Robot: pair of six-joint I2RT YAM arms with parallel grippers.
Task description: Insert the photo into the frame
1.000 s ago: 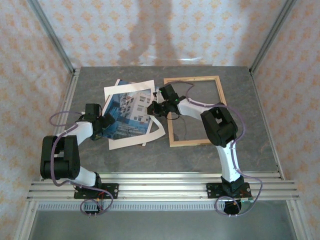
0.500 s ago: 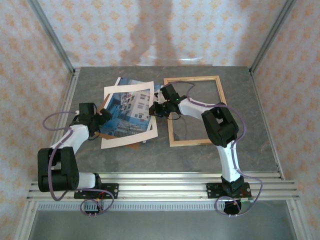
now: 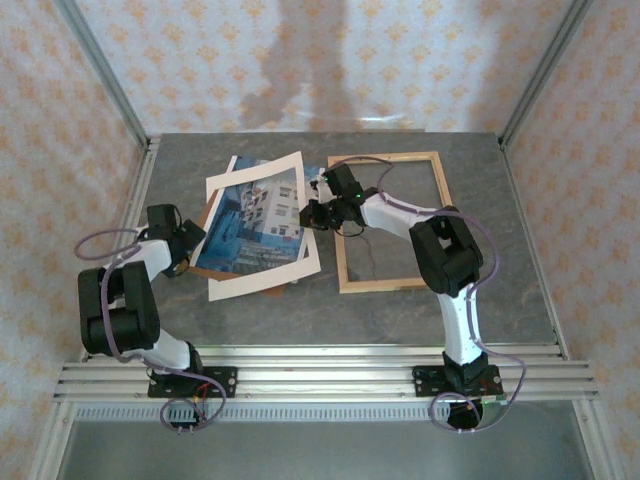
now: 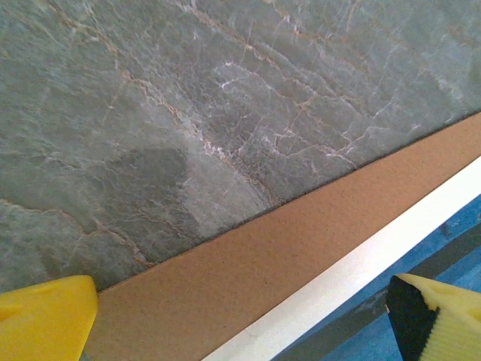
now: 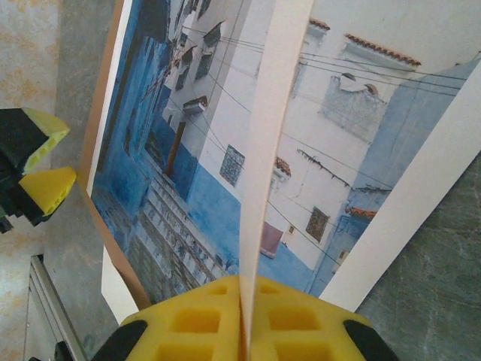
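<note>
The right gripper (image 5: 242,304) pinches the cream mat (image 5: 270,113) edge-on above the photo (image 5: 180,173), while the left gripper (image 4: 240,316) gapes wide over the largely covered brown board (image 4: 263,248).

A robot lab's test cell, not a lived-in room; a grey marble-look surface (image 3: 250,320) boxed in by aluminium posts (image 3: 103,70) at 10 and 2 o'clock; wallpaper-patterned panels (image 3: 330,60) at 12 o'clock; a slotted aluminium rail (image 3: 320,375) at 6 o'clock carrying two bolted arm bases (image 3: 190,380).

I see: table (image 4: 150,113) matt grey stone-look; frame (image 3: 410,155) pale wood; photo (image 5: 188,188) smooth paper; backing board (image 4: 285,263) rough brown fibreboard; mat (image 5: 270,150) cream card.
</note>
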